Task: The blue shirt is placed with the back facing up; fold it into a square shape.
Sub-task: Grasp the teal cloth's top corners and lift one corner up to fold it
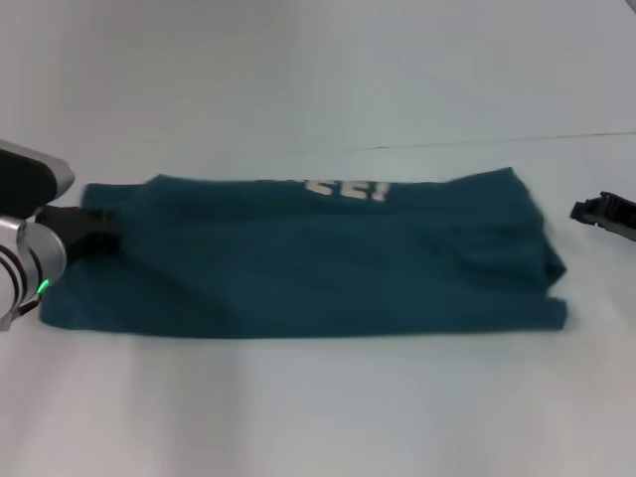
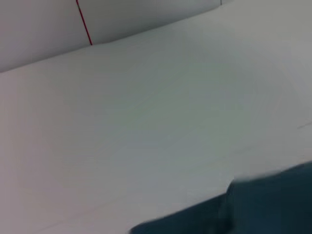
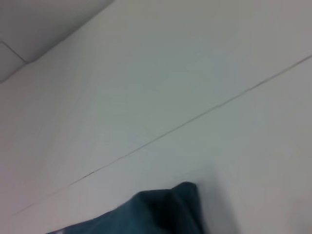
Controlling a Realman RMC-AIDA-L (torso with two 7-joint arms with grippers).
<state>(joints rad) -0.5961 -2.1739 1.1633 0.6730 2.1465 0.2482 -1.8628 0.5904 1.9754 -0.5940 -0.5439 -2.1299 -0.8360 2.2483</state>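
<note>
As the head view reads from my left, the left tool [image 1: 99, 234] sits at the left end of the blue shirt [image 1: 308, 268], its dark tip over the fabric near the upper left corner; I cannot tell whether it is pinching cloth or merely resting there. The shirt lies flat on the white worktop [image 1: 318, 417] as a long band running left to right, apparently already folded lengthwise, with a strip of white lettering [image 1: 348, 189] showing along its far edge. The right end looks bunched and slightly rumpled. The right tool [image 1: 604, 215] hangs just off the shirt's right end, clear of the cloth; how wide it stands I cannot tell. My judgement: lengthwise folds done, crosswise folds to bring the band to a square not yet made.
</note>
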